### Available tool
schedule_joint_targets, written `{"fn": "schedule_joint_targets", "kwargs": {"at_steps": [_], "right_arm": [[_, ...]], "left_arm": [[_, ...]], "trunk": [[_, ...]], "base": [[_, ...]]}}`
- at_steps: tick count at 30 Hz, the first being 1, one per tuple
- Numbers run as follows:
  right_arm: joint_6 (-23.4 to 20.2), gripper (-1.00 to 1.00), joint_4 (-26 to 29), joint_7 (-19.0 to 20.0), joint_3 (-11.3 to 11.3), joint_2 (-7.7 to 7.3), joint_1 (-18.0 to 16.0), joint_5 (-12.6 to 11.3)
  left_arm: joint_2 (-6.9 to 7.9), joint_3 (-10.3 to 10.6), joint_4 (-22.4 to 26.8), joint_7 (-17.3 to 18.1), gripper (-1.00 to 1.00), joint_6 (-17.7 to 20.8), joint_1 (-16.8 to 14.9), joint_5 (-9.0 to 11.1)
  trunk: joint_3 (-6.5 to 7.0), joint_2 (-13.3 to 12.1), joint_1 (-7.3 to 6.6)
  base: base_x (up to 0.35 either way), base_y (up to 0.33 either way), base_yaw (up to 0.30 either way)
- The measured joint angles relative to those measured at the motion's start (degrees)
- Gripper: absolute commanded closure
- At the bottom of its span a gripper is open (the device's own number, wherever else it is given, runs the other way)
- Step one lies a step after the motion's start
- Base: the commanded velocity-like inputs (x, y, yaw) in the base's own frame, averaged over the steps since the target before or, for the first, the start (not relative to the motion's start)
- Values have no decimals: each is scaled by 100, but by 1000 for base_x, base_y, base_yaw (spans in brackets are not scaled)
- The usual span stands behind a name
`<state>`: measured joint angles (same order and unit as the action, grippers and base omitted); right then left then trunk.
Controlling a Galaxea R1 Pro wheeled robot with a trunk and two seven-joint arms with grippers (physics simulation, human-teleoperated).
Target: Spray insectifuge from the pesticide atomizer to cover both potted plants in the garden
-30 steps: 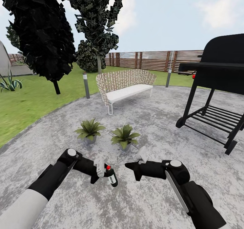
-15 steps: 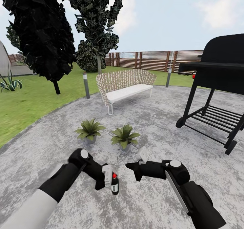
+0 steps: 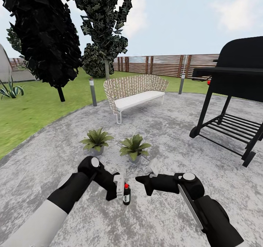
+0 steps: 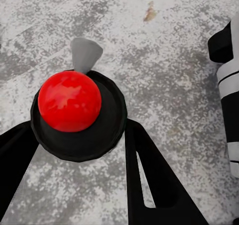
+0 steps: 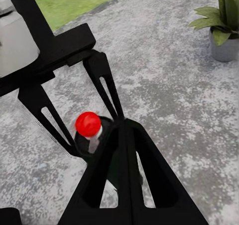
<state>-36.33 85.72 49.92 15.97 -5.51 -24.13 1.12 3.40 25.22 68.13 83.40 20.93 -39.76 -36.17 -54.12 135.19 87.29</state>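
The pesticide atomizer, a slim dark bottle with a red top, stands upright in my left gripper, which is shut on it. From the left wrist view its red top sits between the two black fingers. My right gripper is shut on nothing, a little right of the bottle, pointing at it; its wrist view shows the red top just beyond its tips. Two potted plants stand on the paving ahead of both grippers, and one shows in the right wrist view.
A wicker bench stands beyond the plants. A black grill is at the right. Two grey bollard lamps edge the round paving. Dark trees and lawn lie left, a slat fence behind.
My left arm has moved right toward the centre with the atomizer, which turned from tilted to upright. The right arm has stayed still.
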Motion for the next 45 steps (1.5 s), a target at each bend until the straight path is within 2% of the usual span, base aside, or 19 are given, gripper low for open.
{"fn": "schedule_joint_targets", "kwargs": {"at_steps": [8, 13, 21, 33, 39, 45], "right_arm": [[0, 100, 0, 2, 8, 9, 0, -8], [0, 100, 0, 57, 137, 17, 0, -8], [0, 100, 4, 106, 166, 17, 0, 0], [0, 100, 1, 107, 160, 9, 0, 0], [0, 100, 0, 107, 158, -20, 0, 7], [0, 100, 0, 107, 158, -26, 0, 6]], "left_arm": [[-10, 3, 0, -3, 100, 46, -82, -1], [-107, 8, 0, -6, 100, 60, -104, -14], [-176, 2, 0, 2, 100, 70, -99, -276], [-175, 1, 0, 23, 100, 67, -98, -279], [-182, -7, 0, 255, 100, 72, -98, -284], [-184, -9, 0, 281, 100, 78, -98, -285]], "trunk": [[0, 0, 0], [0, 0, 0], [0, 0, 0], [0, 0, 0], [0, 0, 0], [0, 0, 0]], "base": [[0, 0, 0], [0, 0, 0], [0, 0, 0], [0, 0, 0], [0, 0, 0], [0, 0, 0]]}}
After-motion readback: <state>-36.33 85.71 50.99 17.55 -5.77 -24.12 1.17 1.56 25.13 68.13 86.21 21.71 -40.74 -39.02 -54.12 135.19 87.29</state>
